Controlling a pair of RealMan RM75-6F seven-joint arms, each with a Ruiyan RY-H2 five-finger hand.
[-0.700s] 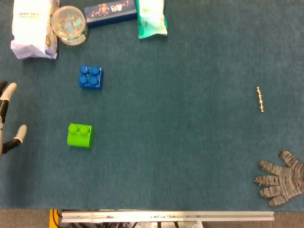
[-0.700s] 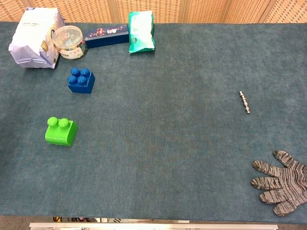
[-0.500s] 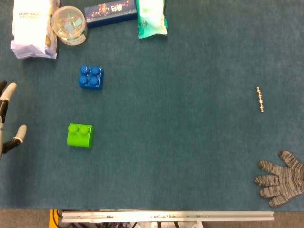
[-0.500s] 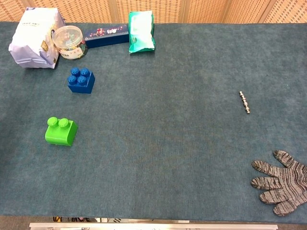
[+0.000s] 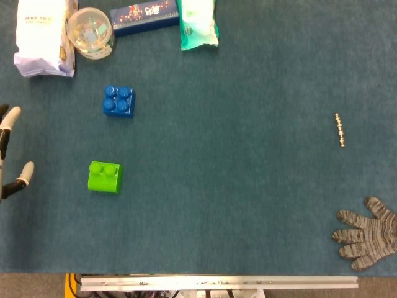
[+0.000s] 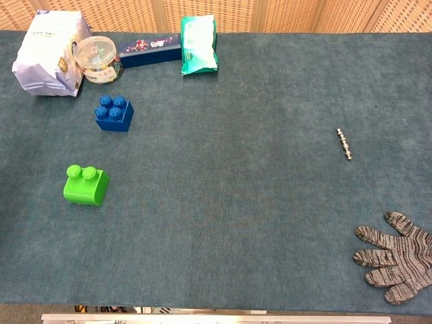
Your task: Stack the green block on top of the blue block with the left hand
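Note:
The green block [image 5: 104, 177] [image 6: 86, 184] lies on the blue cloth at the left, studs up. Farther back, a short gap away, sits the blue block [image 5: 118, 100] [image 6: 113, 113], nothing on top of it. Only in the head view does my left hand [image 5: 8, 155] show, at the left edge and well left of the green block. Its white-tipped fingers [image 5: 12, 115] are spread and hold nothing. My right hand is in neither view.
At the back left stand a white bag [image 5: 42, 37], a clear jar [image 5: 90, 32], a dark blue box [image 5: 144, 17] and a green packet [image 5: 198, 23]. A small metal chain [image 5: 339, 129] lies at the right. A grey knitted glove [image 5: 367, 233] lies flat at the front right.
My left hand has slipped a little further toward the left edge. The blocks have not moved.

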